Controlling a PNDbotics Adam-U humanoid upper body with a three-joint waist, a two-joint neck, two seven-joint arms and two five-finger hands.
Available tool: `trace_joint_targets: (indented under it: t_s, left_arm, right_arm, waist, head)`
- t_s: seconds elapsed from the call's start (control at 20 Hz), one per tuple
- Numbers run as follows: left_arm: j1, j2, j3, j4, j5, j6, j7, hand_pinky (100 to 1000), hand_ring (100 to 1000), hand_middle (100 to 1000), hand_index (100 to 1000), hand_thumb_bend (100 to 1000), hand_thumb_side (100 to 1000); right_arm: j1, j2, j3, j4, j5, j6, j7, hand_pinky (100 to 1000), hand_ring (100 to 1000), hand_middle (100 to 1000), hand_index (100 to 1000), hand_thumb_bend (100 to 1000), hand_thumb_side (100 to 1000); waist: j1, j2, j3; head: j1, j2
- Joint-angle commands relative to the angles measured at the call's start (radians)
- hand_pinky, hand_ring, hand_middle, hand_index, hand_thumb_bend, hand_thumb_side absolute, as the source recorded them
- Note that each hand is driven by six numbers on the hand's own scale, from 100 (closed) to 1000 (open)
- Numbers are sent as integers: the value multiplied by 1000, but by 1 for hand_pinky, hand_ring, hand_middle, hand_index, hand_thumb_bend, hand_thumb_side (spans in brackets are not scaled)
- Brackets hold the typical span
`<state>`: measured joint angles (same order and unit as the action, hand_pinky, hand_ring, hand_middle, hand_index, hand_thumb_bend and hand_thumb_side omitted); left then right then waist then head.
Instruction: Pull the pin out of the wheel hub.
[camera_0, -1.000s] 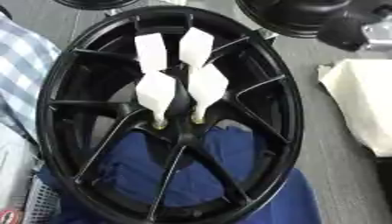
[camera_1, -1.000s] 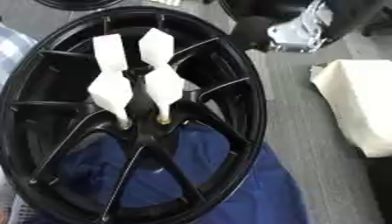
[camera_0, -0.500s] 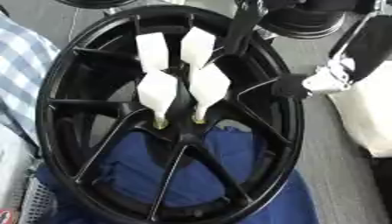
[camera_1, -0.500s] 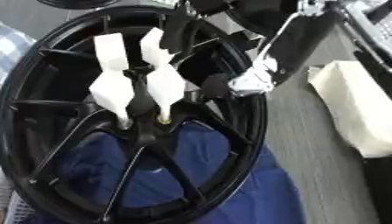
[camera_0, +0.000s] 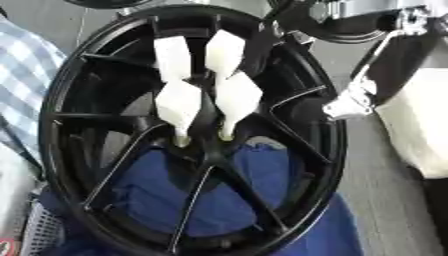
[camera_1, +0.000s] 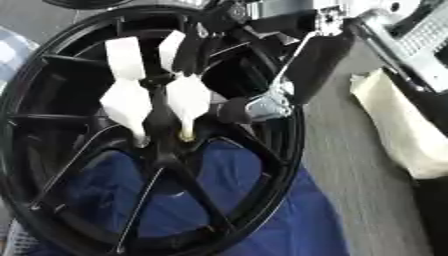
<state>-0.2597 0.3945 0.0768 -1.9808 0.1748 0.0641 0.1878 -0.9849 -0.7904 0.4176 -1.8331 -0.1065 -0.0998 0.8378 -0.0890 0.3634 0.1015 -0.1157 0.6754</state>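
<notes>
A black spoked wheel hub (camera_0: 61, 100) lies tilted across most of both views. Four white pins stand at its centre: two flat ones above (camera_0: 172, 57) and two diamond-shaped ones below (camera_0: 179, 102), whose thin tips go into the hub holes. My right hand (camera_1: 262, 106) reaches in from the upper right over the rim. It is open, and a silver and black finger stretches toward the lower right pin (camera_1: 187, 100), stopping just to its right. It holds nothing. The left hand does not show.
A blue cloth (camera_0: 175, 190) lies under the lower half of the wheel. A cream pad (camera_0: 420, 125) sits on the grey table (camera_1: 350, 200) at the right. Checked fabric (camera_0: 22, 65) shows at the left edge, and a mesh basket (camera_0: 39, 230) at the lower left.
My right hand has come down from the upper right corner, across the rim, to just beside the lower right pin. The pins have not moved.
</notes>
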Motion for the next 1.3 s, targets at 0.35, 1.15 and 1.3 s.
trace_joint_targets:
  t_s: [0.35, 1.15, 1.3]
  left_arm:
    - [-10, 10, -1, -19, 0, 0, -2, 858, 804, 685, 720, 272, 614]
    - [-16, 8, -1, -19, -1, -1, -4, 858, 805, 685, 717, 276, 617]
    - [-16, 7, -1, -19, -1, -1, -4, 858, 805, 685, 717, 276, 617]
  right_arm:
    - [-15, -2, -14, 11, 3, 10, -16, 852, 810, 774, 856, 270, 351]
    - [-13, 12, -8, 46, 34, 10, -12, 853, 810, 772, 852, 279, 374]
    - [-13, 14, -6, 51, 40, 7, -10, 852, 809, 771, 851, 279, 374]
  waist:
    - [1, -16, 1]
    - [1, -2, 8]
    - [1, -1, 8]
  head:
    - [5, -8]
    - [0, -22]
    - [-1, -23]
